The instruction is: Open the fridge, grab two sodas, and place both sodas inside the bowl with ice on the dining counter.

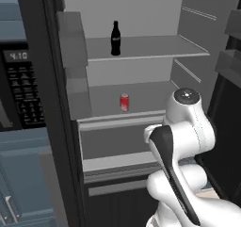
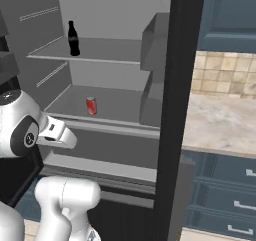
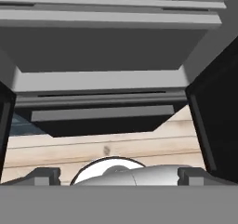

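One soda (image 1: 124,102) stands on the middle shelf (image 1: 141,101) of the fridge (image 1: 136,47), doors swung wide. A dark bottle (image 1: 115,38) sits a shelf above. Gripper (image 3: 118,175) is held low, jaws spread, nothing grasped. Step judged: reaching for the can; arm must be raised and extended inward.

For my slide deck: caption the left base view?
Open fridge: red soda can on middle shelf, dark bottle above, white arm in front.

Red soda (image 1: 124,102); black bottle (image 1: 115,38); grey fridge (image 1: 141,47) interior.
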